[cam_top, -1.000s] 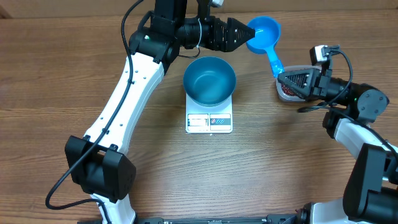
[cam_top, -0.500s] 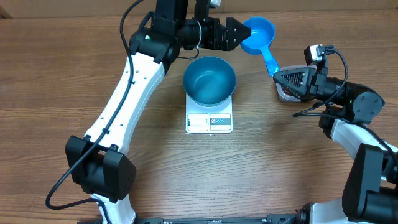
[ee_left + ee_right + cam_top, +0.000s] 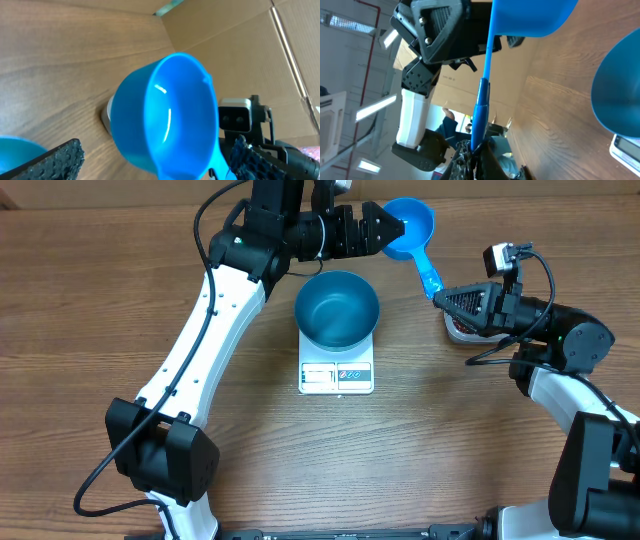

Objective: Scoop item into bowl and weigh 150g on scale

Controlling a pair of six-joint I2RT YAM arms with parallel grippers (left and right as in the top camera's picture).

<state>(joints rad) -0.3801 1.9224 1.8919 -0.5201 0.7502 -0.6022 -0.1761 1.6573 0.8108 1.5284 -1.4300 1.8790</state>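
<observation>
The empty blue scoop is held off the table at the back, its handle running down to my right gripper, which is shut on the handle's end. My left gripper stands open on either side of the scoop's cup, and both fingers stay apart from it. The blue bowl sits empty on the white scale. A few red-brown beans show in the clear tub under my right gripper; most of them are hidden.
The left arm reaches from the front left across the table's left half to the back. The right arm lies along the right edge. A cardboard wall stands behind the table.
My right gripper has risen and carried the scoop left and back, bringing its cup between the left gripper's open fingers. The left gripper has barely shifted.
</observation>
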